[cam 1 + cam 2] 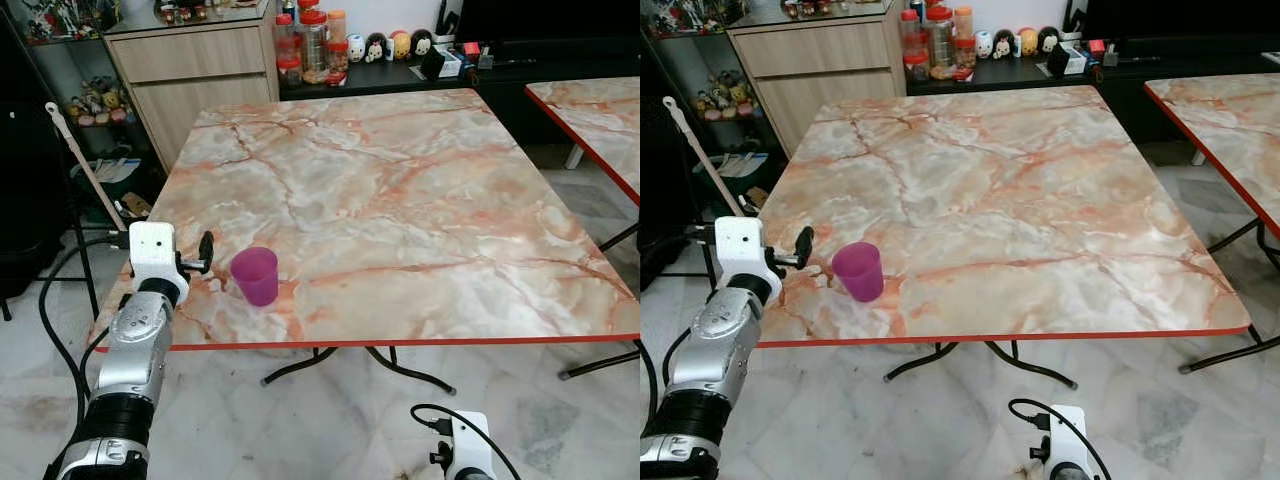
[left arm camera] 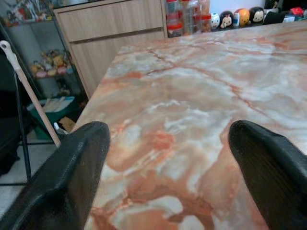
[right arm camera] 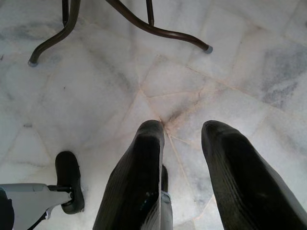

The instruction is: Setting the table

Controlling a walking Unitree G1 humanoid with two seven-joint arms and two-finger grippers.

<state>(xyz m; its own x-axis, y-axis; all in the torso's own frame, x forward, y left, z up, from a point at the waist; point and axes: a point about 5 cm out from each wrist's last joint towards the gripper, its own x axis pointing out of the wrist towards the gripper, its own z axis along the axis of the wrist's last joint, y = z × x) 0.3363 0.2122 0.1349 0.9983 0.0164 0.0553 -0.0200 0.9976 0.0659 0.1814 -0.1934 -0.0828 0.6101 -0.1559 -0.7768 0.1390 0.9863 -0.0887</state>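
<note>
**Purple cup near table's front left corner**

Purple cup (image 1: 255,275) stands upright on the marble-pattern table (image 1: 420,200), close to the red front edge. Left gripper (image 2: 168,177) hovers above the table just left of the cup, fingers (image 2: 76,177) spread wide, holding nothing. Right gripper (image 3: 184,163) hangs low over the floor (image 3: 96,86), fingers slightly apart, empty. Jars (image 1: 312,45) at the back; labels too small to read.
</note>
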